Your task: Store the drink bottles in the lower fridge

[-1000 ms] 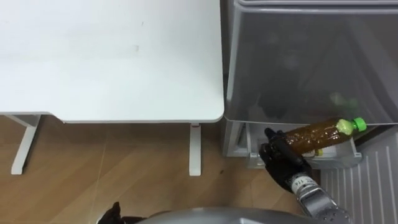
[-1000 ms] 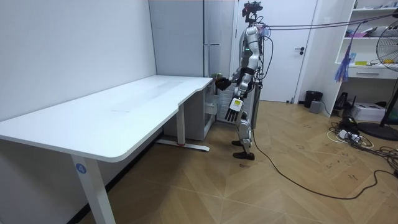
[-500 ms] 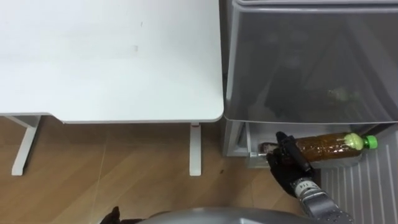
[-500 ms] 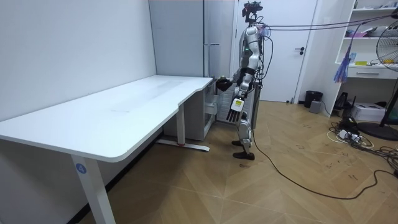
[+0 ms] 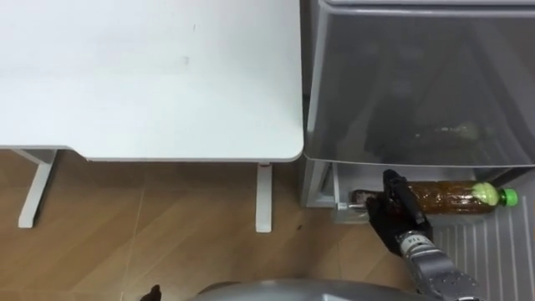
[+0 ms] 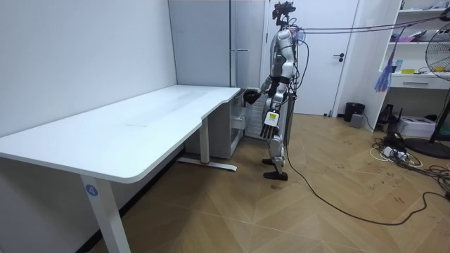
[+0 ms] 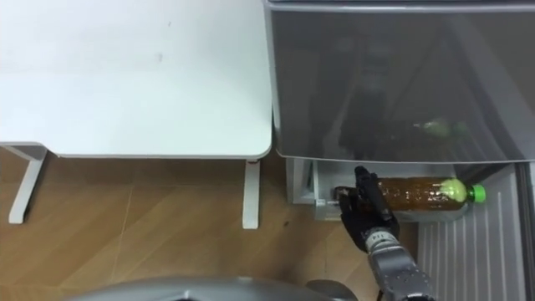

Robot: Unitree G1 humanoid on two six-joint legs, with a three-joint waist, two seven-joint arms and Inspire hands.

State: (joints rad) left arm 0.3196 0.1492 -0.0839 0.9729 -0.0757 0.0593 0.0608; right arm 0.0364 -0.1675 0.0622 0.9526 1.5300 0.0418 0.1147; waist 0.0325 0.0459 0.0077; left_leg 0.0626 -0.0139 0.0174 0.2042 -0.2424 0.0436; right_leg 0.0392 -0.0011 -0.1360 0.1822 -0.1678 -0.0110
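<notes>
1. Left eye view is showing you the right hand (image 5: 399, 219) reaching in just below the front edge of the grey fridge (image 5: 418, 84). Its fingers are curling round the bottom end of a bottle of brown drink (image 5: 451, 199).
2. You are looking at the bottle lying on its side at the fridge's lower opening, just under the fridge's front edge. Its green cap (image 5: 508, 197) is pointing toward the robot's right.
3. You are also seeing a white desk (image 5: 150, 75) standing just to the left of the fridge, its near corner almost meeting the fridge's side.
4. Room view is showing you the robot standing upright in front of the fridge. Its left hand (image 6: 268, 125) is hanging by its thigh, away from the fridge, fingers straight down and holding nothing.
</notes>
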